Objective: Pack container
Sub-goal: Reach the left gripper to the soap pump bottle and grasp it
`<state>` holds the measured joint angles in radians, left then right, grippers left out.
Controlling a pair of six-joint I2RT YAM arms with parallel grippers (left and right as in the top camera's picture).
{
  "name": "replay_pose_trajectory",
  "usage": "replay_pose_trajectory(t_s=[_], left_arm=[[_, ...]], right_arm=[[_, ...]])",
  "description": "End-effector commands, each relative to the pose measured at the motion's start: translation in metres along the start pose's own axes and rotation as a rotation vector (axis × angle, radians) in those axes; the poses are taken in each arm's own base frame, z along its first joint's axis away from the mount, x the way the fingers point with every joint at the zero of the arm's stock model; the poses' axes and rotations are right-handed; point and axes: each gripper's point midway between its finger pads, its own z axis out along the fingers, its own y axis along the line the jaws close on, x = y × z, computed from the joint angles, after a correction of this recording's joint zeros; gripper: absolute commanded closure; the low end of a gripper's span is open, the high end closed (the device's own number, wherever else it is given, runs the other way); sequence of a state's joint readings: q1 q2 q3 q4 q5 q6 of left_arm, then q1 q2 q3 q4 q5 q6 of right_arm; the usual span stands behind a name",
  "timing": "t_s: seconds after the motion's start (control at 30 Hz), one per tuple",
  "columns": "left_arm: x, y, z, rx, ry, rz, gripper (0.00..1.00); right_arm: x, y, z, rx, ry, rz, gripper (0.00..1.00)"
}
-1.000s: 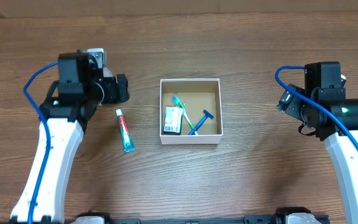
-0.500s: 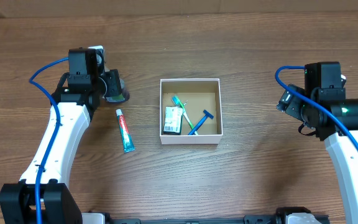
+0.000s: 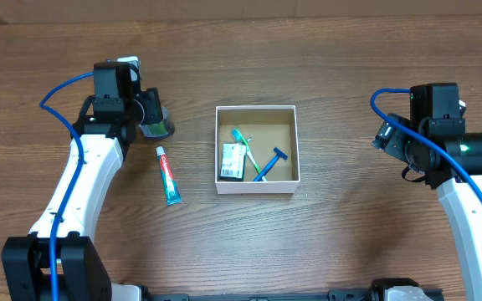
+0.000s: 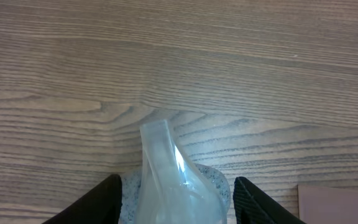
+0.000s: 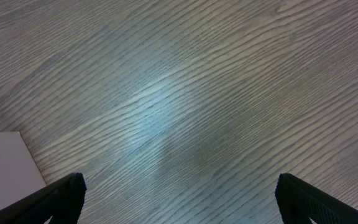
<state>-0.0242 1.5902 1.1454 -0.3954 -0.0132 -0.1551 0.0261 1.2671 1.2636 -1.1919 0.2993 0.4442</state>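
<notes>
Brown wood-grain table [image 3: 325, 242] under both arms; left gripper [image 4: 176, 183] has its jaws pinching a clear plastic piece [image 4: 157, 143] with a grey speckled part low between the fingers, exact item unclear; toothpaste tube [image 3: 167, 176] lies flat on the table just below those jaws in the overhead view, apart from them; container [image 3: 256, 186] sits between the two grippers, nearer the left jaws, one corner showing at the lower right edge of the left wrist view; inside it lie a green toothbrush [image 3: 241, 140], a blue razor [image 3: 273, 160] and a black pack [image 3: 233, 160]; right gripper [image 5: 179, 183] has its jaws spread wide with only bare wood between them, container corner off to their left.
</notes>
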Motion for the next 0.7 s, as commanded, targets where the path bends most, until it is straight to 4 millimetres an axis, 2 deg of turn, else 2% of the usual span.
replay_pose_trajectory(t_s=[0.0,0.07,0.23,0.37,0.43,0.6,0.67], left_arm=[[-0.005,0.005,0.008,-0.023,-0.004,-0.013,0.42],[-0.004,0.005,0.010,-0.023,-0.001,-0.013,0.44],[-0.007,0.004,0.010,-0.021,-0.014,-0.013,0.59],[-0.020,0.002,0.002,-0.014,-0.051,-0.014,0.69],[-0.030,0.001,-0.005,-0.011,-0.077,-0.014,0.68],[-0.038,-0.001,-0.017,-0.005,-0.109,-0.014,0.71],[-0.046,-0.002,-0.028,0.000,-0.141,-0.011,0.70]], right_arm=[[-0.005,-0.002,-0.003,0.005,-0.022,0.009,0.00],[-0.005,-0.002,-0.003,0.006,-0.022,0.009,0.00],[-0.005,-0.002,-0.003,0.006,-0.022,0.009,0.00],[-0.005,-0.002,-0.003,0.005,-0.022,0.009,0.00],[-0.005,-0.002,-0.003,0.006,-0.022,0.009,0.00],[-0.005,-0.002,-0.003,0.005,-0.022,0.009,0.00],[-0.005,-0.002,-0.003,0.006,-0.022,0.009,0.00]])
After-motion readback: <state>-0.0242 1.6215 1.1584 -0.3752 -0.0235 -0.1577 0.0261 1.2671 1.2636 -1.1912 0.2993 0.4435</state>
